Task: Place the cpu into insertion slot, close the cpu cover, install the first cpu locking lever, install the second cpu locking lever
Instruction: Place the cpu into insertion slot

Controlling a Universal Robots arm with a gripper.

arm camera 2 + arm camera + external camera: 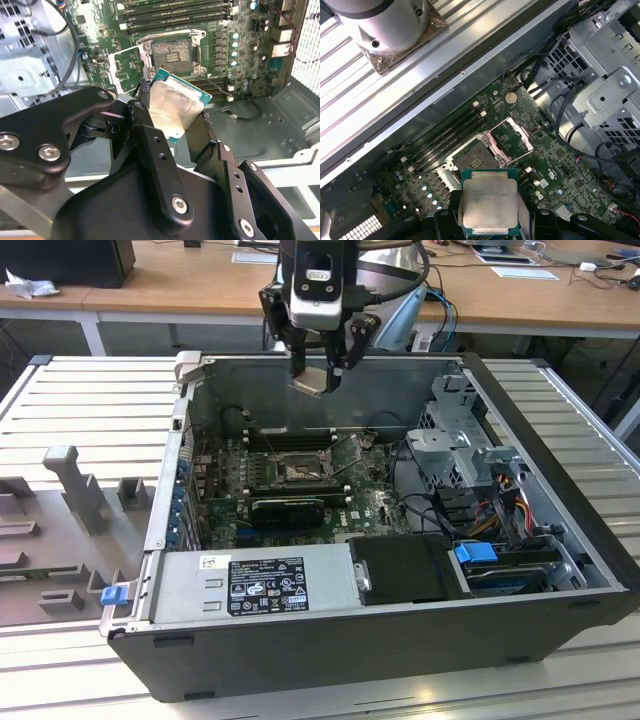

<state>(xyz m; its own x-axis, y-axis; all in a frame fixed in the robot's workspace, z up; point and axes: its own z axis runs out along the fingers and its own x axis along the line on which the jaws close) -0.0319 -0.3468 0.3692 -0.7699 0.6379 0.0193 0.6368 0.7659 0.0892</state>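
Step in hand: placing the cpu (489, 205) into the insertion slot (476, 159)

- Jaws closed partway onto the cpu, gripping it by two opposite edges; metal top faces the first wrist view, green rim showing around it
- Exterior view: chip hangs at about the height of the back rim of the open computer case (560, 570), well above the motherboard (375, 495) and clear of everything. It looks tilted, not flat to the board
- Slot is open and empty, pin field exposed. The cpu cover (512, 137) is swung up and aside on its hinge, just beside the slot, so the approach from above looks free
- Memory slots (447, 137) run alongside the socket, near it but outside the descent path
- Case sits on the ribbed grey surface (90, 400)

Judgement on doing this well:
- Level the chip parallel to the socket before descent; a tilted chip would land on one edge and could bend pins
- Square its edges to the silver frame and match the keyed corner; I cannot make out the key marks here
- Come straight down, slowly, with no sideways sliding over the pin field
- Keep clear of the raised cover on the way in
- The chip should drop in under its own weight; any resistance means misalignment, so do not press
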